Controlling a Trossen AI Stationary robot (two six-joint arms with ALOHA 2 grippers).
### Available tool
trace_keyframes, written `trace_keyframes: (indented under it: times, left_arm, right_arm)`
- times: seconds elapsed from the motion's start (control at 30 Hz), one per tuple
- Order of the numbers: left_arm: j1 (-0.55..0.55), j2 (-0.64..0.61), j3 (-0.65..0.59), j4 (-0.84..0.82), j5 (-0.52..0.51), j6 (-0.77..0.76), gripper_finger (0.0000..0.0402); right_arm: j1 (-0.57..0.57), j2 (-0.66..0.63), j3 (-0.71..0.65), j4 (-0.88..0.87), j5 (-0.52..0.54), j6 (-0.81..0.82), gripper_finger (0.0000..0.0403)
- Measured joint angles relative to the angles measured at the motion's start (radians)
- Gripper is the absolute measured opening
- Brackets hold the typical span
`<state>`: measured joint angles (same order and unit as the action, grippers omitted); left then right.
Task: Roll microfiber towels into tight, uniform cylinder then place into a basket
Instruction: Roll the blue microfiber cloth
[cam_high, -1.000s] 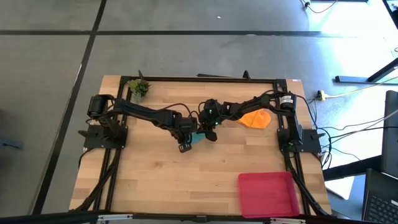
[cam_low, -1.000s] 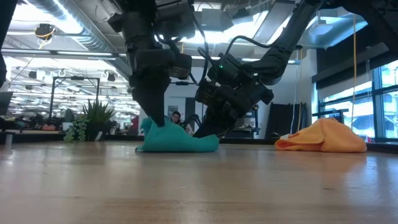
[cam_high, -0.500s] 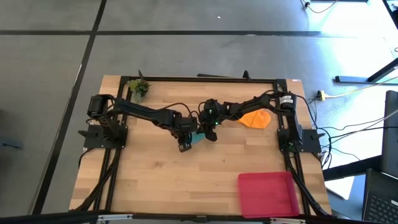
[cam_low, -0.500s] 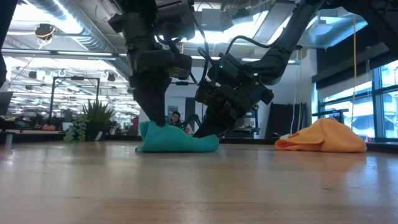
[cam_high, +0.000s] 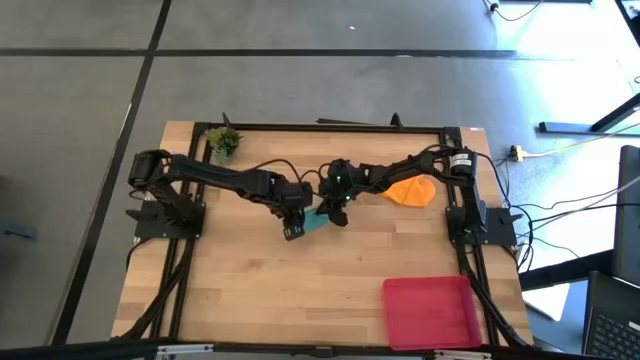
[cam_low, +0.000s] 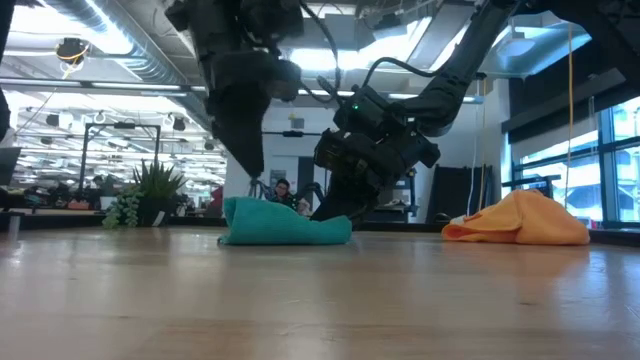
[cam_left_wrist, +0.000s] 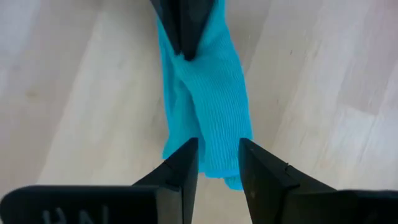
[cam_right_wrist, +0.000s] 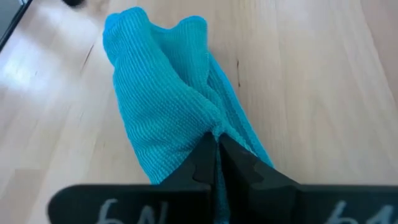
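Note:
The teal towel (cam_high: 316, 222) lies bunched into a long loose roll on the table's middle; it also shows in the low view (cam_low: 285, 230). My left gripper (cam_left_wrist: 217, 155) is open and hovers just above the roll's left end (cam_low: 257, 186), touching nothing. My right gripper (cam_right_wrist: 215, 142) is shut on the roll's other end (cam_low: 330, 212). The orange towel (cam_high: 412, 191) lies crumpled on the table to the right (cam_low: 520, 220). The red-pink basket (cam_high: 430, 310) stands at the near right corner. My right gripper pinches a gathered fold at the teal towel's right end (cam_right_wrist: 208, 124) between its two fingers. The fingers slant down from the table's right side and lie along the roll. The towel rests on the table and runs away from the fingertips, slack.
A small green plant (cam_high: 222, 142) stands at the far left corner. Bare wood lies between the teal towel and the basket, and along the near edge. Both arms meet over the table's middle.
My left gripper has let go of the teal towel's left end and gone straight up a little, clear of it. The towel's raised left end has settled down flat. My right gripper and the rest of the towel have kept still.

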<state>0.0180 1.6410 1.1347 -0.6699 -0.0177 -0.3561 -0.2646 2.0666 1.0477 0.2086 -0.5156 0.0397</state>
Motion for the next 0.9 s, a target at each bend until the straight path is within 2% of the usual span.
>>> trace_keyframes:
  times: [0.13,0.53,0.8,0.9]
  left_arm:
    - [-0.001,-0.022,0.0,-0.001,-0.037,-0.002,0.0099]
    - [-0.025,-0.022,-0.002,0.02,-0.05,-0.009,0.0099]
    - [-0.06,0.087,-0.003,0.103,-0.053,-0.008,0.0098]
    - [-0.058,0.135,-0.003,0.103,-0.083,-0.008,0.0097]
  right_arm:
    - [-0.003,0.0,0.0,0.0,-0.001,0.042,0.0015]
    - [-0.003,0.0,0.0,0.0,-0.001,0.062,0.0028]
    - [-0.004,0.001,0.0,0.003,-0.017,0.06,0.004]
    - [-0.004,0.001,0.0,0.004,-0.025,0.061,0.0041]
